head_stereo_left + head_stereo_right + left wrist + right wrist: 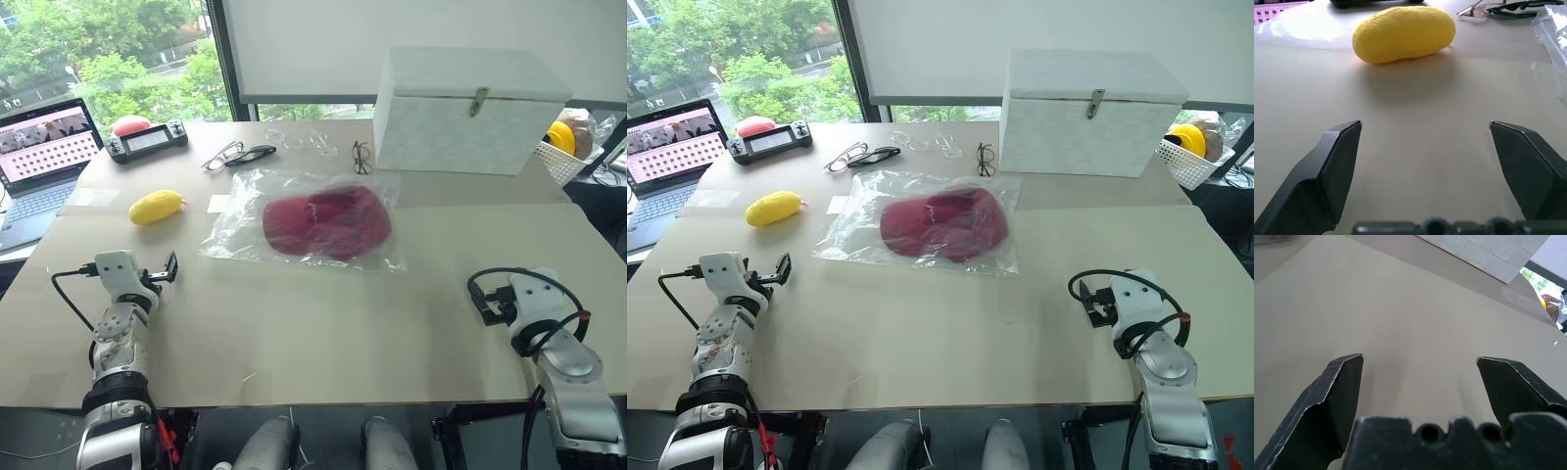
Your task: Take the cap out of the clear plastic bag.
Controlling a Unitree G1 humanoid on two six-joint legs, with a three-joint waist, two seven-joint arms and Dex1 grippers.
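The cap [327, 224] is lying inside the clear plastic bag [235, 220]; no writing is legible. The left claw [1425, 128] and right claw [1420, 360] are hanging released, empty.

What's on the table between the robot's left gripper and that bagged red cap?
Only bare beige tabletop separates the left gripper from the dark red fabric cap, per the left eye view.

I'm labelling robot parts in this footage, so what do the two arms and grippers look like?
Both arms are silver-grey metal with white wrist housings and looped black cables. The left gripper and right gripper each have two black, angular, wedge-tipped fingers. No markings are readable.
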